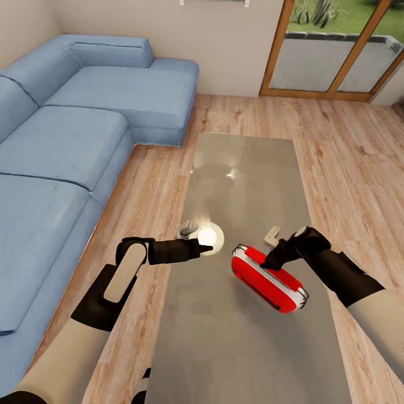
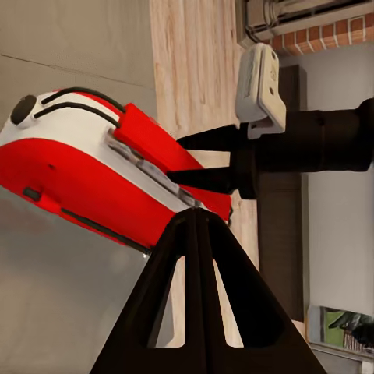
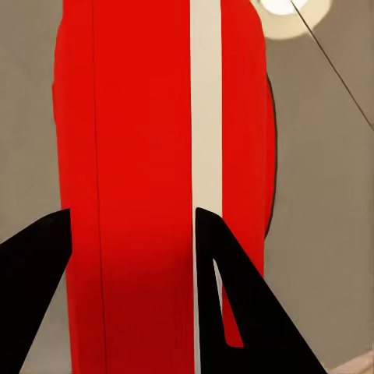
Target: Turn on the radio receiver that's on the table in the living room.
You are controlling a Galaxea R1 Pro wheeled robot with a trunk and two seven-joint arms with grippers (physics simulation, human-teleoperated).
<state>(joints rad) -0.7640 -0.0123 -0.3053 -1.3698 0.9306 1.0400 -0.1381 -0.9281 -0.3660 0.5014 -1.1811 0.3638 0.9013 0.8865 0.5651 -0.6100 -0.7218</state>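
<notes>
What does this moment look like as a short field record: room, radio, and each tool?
room: living room, blue sofa, wood floor
table: long, grey, glossy
radio receiver: red with white band, held above the table by the right tool
right tool: holding the radio, fingers apart with the red body between them in the right wrist view
left tool: fingers shut, over the table beside the radio, apart from it

Glossy red radio receiver (image 1: 269,278) with white band, held diagonally by the right gripper above grey reflective table (image 1: 247,348), near its right edge
</notes>
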